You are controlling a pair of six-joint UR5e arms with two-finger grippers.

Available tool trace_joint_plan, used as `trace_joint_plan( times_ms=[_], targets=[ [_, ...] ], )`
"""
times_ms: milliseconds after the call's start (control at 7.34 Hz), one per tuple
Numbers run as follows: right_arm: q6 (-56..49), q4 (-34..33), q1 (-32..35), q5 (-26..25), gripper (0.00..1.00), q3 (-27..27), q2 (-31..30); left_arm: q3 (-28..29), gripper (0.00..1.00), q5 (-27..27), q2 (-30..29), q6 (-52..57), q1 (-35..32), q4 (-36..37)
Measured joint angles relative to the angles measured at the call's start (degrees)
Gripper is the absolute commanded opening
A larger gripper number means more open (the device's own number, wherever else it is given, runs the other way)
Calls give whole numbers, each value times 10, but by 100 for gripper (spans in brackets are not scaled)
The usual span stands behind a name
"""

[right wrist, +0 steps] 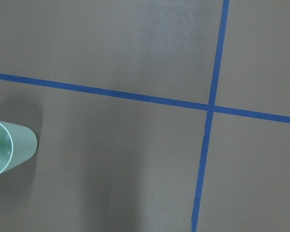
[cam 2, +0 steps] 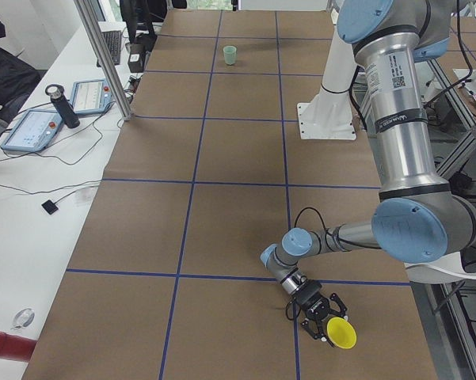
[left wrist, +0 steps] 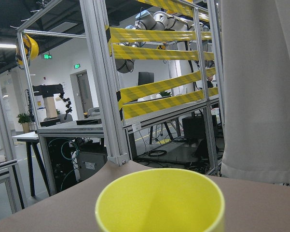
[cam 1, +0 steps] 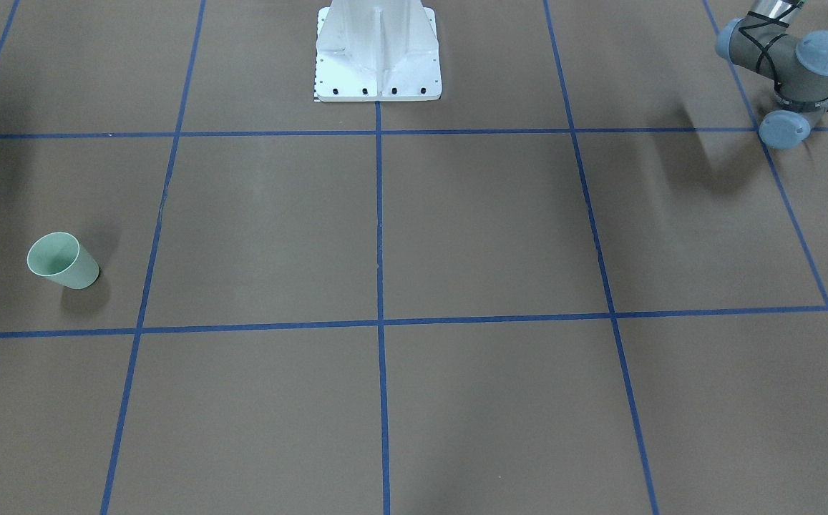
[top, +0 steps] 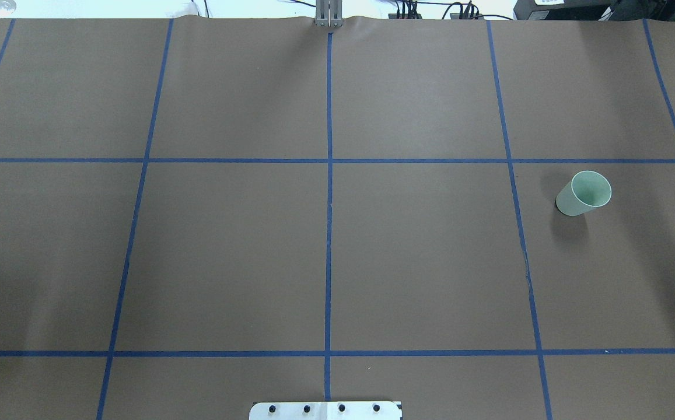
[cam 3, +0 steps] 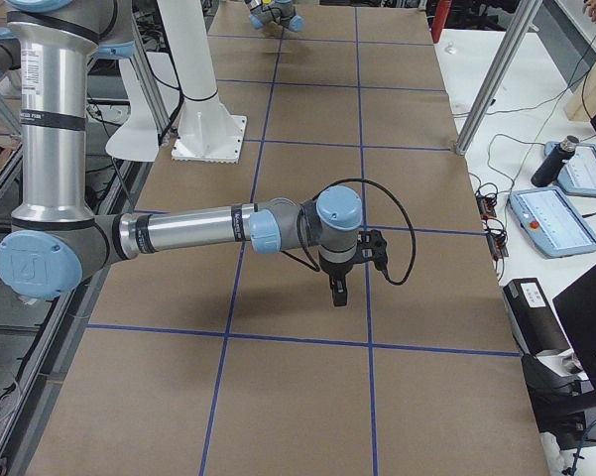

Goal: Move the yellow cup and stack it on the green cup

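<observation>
Left claw [cam 2: 326, 323] is sitting at the yellow cup [cam 2: 340, 334]; the cup is clamped. Any loose pinch is risking a drop while crossing to the green cup [cam 2: 230, 54] far beyond it.

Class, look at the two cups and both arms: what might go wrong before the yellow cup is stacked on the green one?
1. The yellow cup at the left gripper and the green cup are at opposite ends of the table; a long carry or hand-over may lose it.
2. The green cup stands free; an off-centre lowering would likely topple it.
</observation>
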Motion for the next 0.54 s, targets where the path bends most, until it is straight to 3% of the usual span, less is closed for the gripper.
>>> trace_joint_plan(
  times_ms=[272,545],
  targets=[
    [3,-1,0,1,100,7,-1,-37,31,68,12,73,-42,0],
    [5,-5,0,1,100,23,-6,-75,30,174,8,167,-121,-5]
  ],
)
